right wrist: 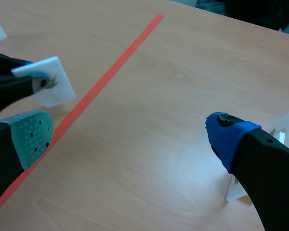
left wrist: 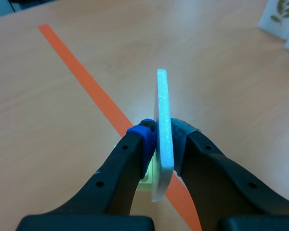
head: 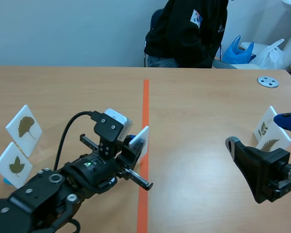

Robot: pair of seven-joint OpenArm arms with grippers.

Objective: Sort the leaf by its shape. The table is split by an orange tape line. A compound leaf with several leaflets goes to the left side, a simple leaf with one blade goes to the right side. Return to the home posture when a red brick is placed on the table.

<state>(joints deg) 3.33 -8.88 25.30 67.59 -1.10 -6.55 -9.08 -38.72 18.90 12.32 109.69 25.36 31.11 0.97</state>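
Standing upright, long edge vertical, leaf card (left wrist: pixel 162 96) sits pinched in left hand (left wrist: pixel 163 134).

Five white leaf cards (head: pixel 20 133) stand in view: one ginkgo card (head: pixel 25 125), one broad-leaf card (head: pixel 12 163), one edge-on card (left wrist: pixel 163 120), one leaflet card (head: pixel 265 127) and one fern card (head: pixel 274 144). There is one orange tape line (head: pixel 145 99), one grey disc (head: pixel 267 81), one person (head: pixel 189 29), one blue bag (head: pixel 237 51) and one white bag (head: pixel 274 54).

Wooden table (head: pixel 199 126), orange tape line (head: pixel 145 97), left leaf cards (head: pixel 24 128), right leaf cards (head: pixel 266 127) (two apiece), grey disc (head: pixel 267 81).
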